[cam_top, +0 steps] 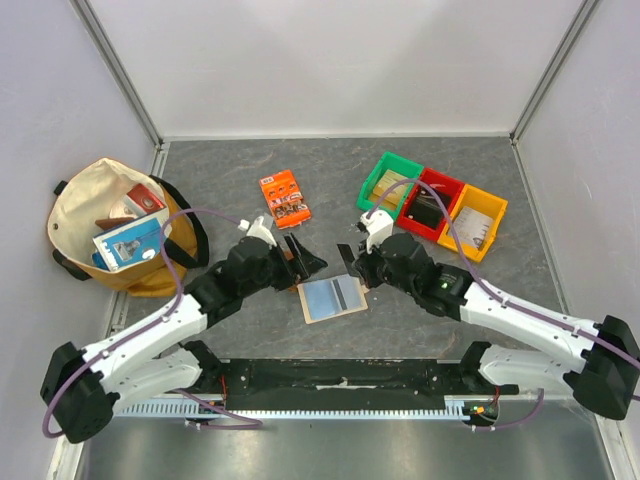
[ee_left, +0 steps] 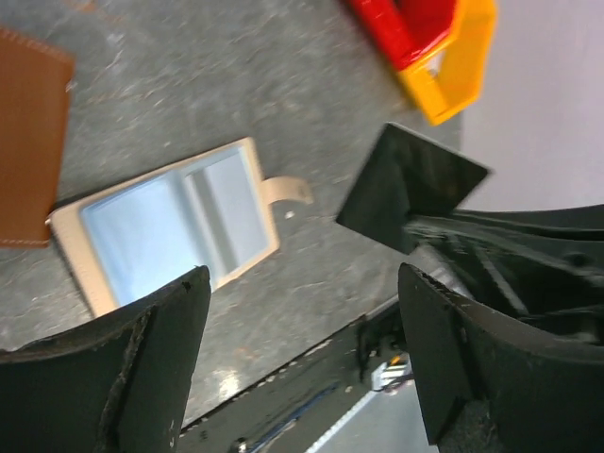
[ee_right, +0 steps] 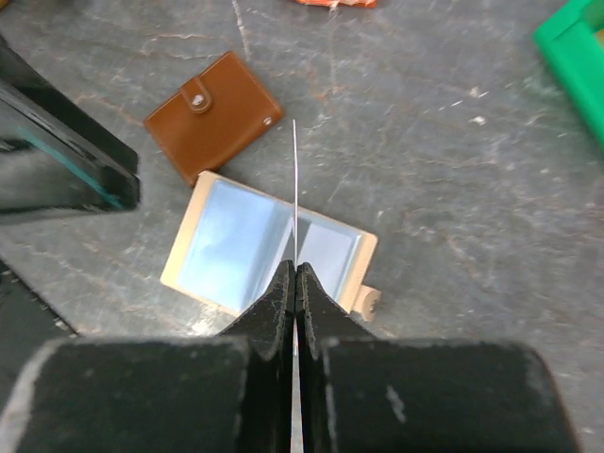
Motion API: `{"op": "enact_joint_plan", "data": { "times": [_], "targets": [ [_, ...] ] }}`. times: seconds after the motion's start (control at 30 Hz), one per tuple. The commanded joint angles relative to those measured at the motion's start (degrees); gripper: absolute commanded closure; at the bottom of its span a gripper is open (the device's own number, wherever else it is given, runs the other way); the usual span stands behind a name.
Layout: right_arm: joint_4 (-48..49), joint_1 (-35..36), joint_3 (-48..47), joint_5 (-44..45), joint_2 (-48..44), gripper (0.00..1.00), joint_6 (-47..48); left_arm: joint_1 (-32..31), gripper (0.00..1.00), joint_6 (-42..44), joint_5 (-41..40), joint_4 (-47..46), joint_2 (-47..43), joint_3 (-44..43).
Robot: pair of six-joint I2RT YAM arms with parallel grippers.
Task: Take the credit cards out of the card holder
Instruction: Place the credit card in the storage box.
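On the desk (cam_top: pixel 330 170), between the two arms: card holder (cam_top: pixel 333 298), spread open and flat, pale blue lining up, snap tab (ee_right: pixel 368 302) sticking out at one side. Just beside its far corner, on the left arm's side: brown wallet (ee_right: pixel 212 113), snapped shut, lying flat.

Right pincer (ee_right: pixel 295 269) clamped tight on a black credit card (ee_left: pixel 411 184). Only the thin edge of it in the right wrist view, the flat black face in the left wrist view. Card held off the desk, apart from the card holder, near its far edge.

Left pincer (ee_left: pixel 302 359) spread wide, nothing between the fingers, hovering by the card holder's left side, near the brown wallet.

Any further cards in the pale blue pockets: cannot tell.

Further back: orange packet (cam_top: pixel 285 198); green, red and yellow bins (cam_top: pixel 430 200) side by side; at far left, a cloth bag (cam_top: pixel 110 225) with boxes inside.
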State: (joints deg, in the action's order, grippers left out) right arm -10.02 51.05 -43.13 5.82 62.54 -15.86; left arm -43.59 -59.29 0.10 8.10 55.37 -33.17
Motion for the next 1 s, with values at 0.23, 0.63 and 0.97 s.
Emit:
{"op": "enact_joint_plan", "data": {
  "times": [0.23,0.63,0.97],
  "targets": [
    [-1.76,21.71,-6.87,42.67,5.56,1.0,14.62,1.14,0.13,-1.8,4.55,0.08,-0.1,-8.22],
    [-1.58,30.6,-10.83,54.99,13.91,1.0,20.86,1.14,0.2,-5.92,8.42,-6.25,2.81,-7.0],
    [0.09,30.34,-8.9,51.14,12.7,1.0,17.53,1.14,0.2,-11.81,2.82,-6.53,-5.36,-1.99]
  ]
}}
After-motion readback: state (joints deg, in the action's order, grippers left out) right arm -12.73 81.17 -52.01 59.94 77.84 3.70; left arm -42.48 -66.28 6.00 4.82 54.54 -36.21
